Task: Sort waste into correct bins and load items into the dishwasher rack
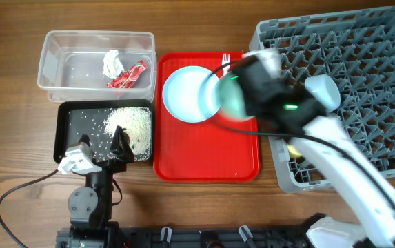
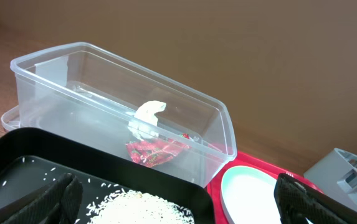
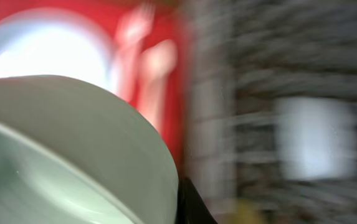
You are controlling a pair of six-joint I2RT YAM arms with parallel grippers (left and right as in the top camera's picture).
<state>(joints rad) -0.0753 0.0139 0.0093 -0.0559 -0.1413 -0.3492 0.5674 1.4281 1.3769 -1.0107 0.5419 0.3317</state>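
Note:
My right gripper (image 1: 244,93) is shut on the rim of the pale green bowl (image 1: 229,96) and holds it tilted above the red tray's right side, next to the grey dishwasher rack (image 1: 362,41). The bowl takes up the lower left of the blurred right wrist view (image 3: 60,149), with one dark finger (image 3: 189,204) at its rim. The light blue plate (image 1: 183,93) lies on the red tray, with a white fork (image 1: 226,60) to the right of it. My left gripper (image 1: 120,141) is open and empty over the black tray (image 1: 69,120), which holds rice (image 1: 132,124). The clear tub (image 1: 59,52) holds the white tissue (image 1: 112,63) and red wrapper (image 1: 129,76).
The flat red serving tray (image 1: 204,151) lies between the bins and the rack. Something yellow (image 1: 292,148) shows in the rack under my right arm. A pale rounded object (image 1: 321,89) sits over the rack. In the left wrist view the tub (image 2: 53,87), tissue (image 2: 147,118) and plate (image 2: 253,196) show.

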